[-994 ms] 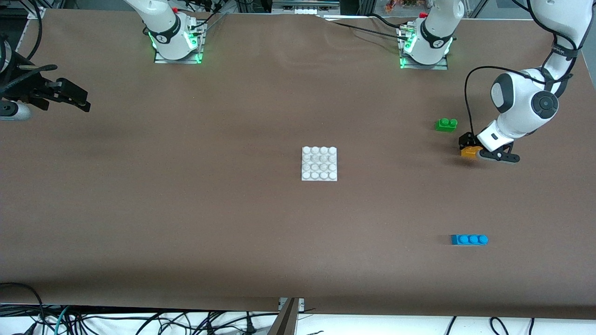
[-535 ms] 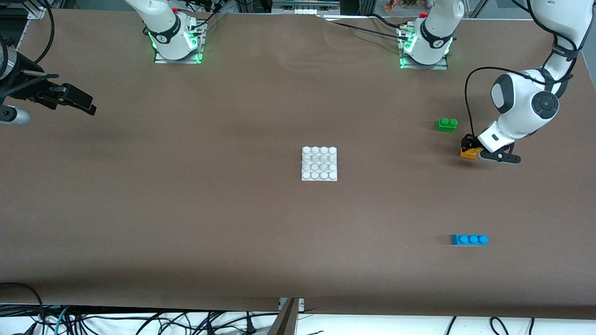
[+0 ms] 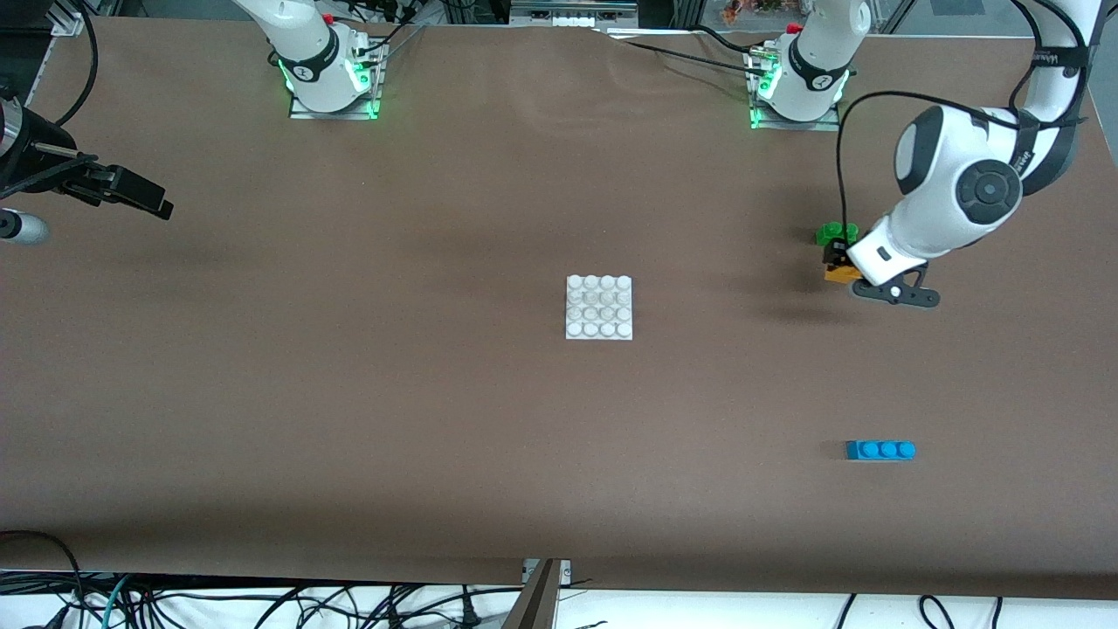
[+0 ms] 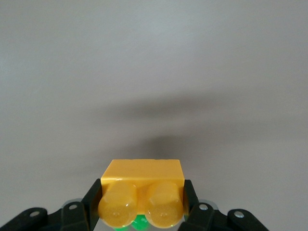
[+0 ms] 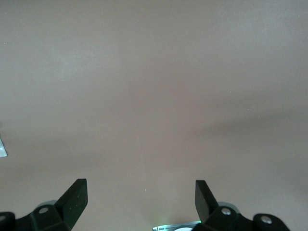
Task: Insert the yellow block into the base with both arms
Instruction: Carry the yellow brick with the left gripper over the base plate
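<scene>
The yellow block (image 3: 840,273) is clamped between the fingers of my left gripper (image 3: 837,262), held well above the table close to the green brick. In the left wrist view the yellow block (image 4: 143,191) fills the left gripper (image 4: 142,193), its two studs facing the camera and a black finger on each side. The white studded base (image 3: 598,307) lies flat at the middle of the table with nothing on it. My right gripper (image 3: 150,200) hovers at the right arm's end of the table. The right gripper (image 5: 139,186) is open over bare table.
A green two-stud brick (image 3: 832,232) sits on the table beside the held block, partly covered by the left hand. A blue three-stud brick (image 3: 880,450) lies nearer the front camera at the left arm's end. Cables run along the table's front edge.
My left gripper has shut on the yellow block, lifted it off the table and carried it toward the green brick. The right gripper has shifted slightly.
</scene>
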{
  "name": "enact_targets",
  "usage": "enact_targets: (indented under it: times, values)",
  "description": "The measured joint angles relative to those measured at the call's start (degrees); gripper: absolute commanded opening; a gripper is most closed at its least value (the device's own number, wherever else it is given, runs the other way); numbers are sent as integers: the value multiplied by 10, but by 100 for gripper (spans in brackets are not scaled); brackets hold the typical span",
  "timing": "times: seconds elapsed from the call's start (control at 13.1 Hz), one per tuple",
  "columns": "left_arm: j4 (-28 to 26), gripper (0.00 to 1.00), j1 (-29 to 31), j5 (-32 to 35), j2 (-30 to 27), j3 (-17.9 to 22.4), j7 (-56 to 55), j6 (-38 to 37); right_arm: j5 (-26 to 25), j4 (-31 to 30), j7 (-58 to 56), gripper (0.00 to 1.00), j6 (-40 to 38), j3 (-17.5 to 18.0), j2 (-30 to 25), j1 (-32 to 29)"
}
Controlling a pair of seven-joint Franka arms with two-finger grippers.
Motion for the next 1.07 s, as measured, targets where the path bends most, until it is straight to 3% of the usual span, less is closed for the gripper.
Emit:
enact_targets:
  times: [0.31,0.61,0.76,0.84,1.07]
  values:
    - [90,5,-7,-11,30,-113,-81,-29,0,-7,3,99,-2,0,0,0]
    - [221,5,-99,-11,155,-133,-163,-29,0,-8,4,99,-2,0,-1,0]
    - [294,3,-164,-11,224,-100,-206,-29,0,-9,-4,99,0,1,-1,0]
    - [330,3,-213,-11,254,-59,-226,-30,0,-8,-14,99,2,1,-2,0]
    - [393,3,-408,-11,319,111,-307,-31,0,-9,-25,99,4,1,-2,0]
